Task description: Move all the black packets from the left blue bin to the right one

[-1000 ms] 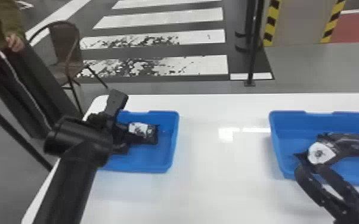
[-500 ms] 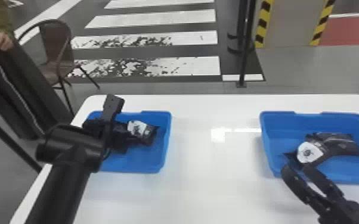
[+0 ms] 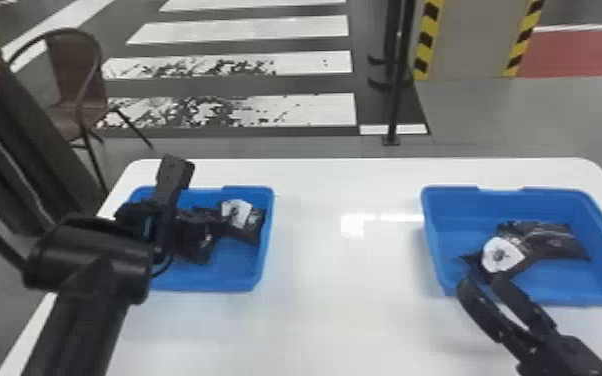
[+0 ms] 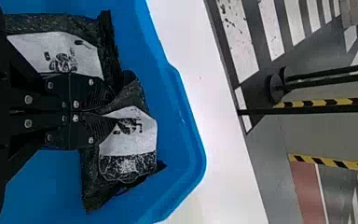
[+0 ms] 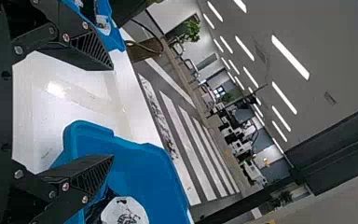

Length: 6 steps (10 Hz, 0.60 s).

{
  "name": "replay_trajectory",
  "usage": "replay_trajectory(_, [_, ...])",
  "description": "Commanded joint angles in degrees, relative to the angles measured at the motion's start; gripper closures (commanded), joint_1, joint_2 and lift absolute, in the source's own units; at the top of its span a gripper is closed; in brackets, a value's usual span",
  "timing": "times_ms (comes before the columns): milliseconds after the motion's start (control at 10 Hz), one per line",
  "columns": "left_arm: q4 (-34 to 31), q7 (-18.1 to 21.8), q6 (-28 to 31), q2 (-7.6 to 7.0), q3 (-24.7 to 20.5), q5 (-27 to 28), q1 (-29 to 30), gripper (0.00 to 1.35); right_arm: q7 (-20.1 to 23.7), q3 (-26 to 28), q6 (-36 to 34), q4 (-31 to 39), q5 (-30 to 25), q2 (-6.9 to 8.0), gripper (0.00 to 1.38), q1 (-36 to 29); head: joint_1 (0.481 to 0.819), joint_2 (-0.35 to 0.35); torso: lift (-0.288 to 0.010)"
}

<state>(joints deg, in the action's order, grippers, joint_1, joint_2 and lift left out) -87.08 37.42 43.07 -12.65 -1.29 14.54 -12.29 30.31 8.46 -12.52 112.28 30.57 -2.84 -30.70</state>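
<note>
- The worktop [image 3: 345,300] is white and glossy, with rounded far corners and a bright reflection between the two bins.
- On its left side sits the left blue bin [image 3: 215,287]; well apart, on its right side, the right blue bin [image 3: 445,215].
- Over the left bin hangs the left claw [image 3: 165,220], its arm coming in from the bottom edge of the head view. In the left wrist view the claw [image 4: 107,112] is closed on a black packet with a white label [image 4: 127,135], pinching it inside that bin.
- Another black packet [image 4: 60,51] lies right beside it in the same bin, its label showing as well.
- In the right bin lie black packets [image 3: 550,245], one white label [image 3: 502,255] facing up; how many are piled there I cannot tell.
- The right claw [image 3: 482,282] is at the near side of the right bin, its fingers spread wide with nothing between them.
- Beyond the worktop, the grey floor [image 3: 495,115] carries white crossing stripes [image 3: 245,25] and a red patch [image 3: 580,52].
- A brown chair [image 3: 72,75] stands off to the left, a dark post [image 3: 397,90] and a column with yellow-and-black edges [image 3: 470,40] further right.
- Strip lights [image 5: 290,57] line the ceiling.
</note>
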Motion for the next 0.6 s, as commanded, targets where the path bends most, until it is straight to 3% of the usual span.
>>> replay_trajectory(0, [-8.75,0.55,2.35,-0.09,-2.25,-0.71,3.99,1.20,0.10,0.00,-0.13,0.00,0.16,-0.15,0.39,-0.09,0.695,0.103,-0.140])
replay_trajectory(300, [-22.67,1.95,3.61,0.08,-8.08,-8.48,13.56,1.20,1.15,0.00,-1.12,0.14,0.96,-0.15,0.38,-0.09,0.695,0.113,-0.140])
replay_trajectory(500, [-25.48,3.10,-1.87,0.35,-8.65,-17.16,18.34,1.20,2.91,-0.46,-2.80,0.71,1.19,-0.24,0.38,0.75,0.695,0.111,-0.140])
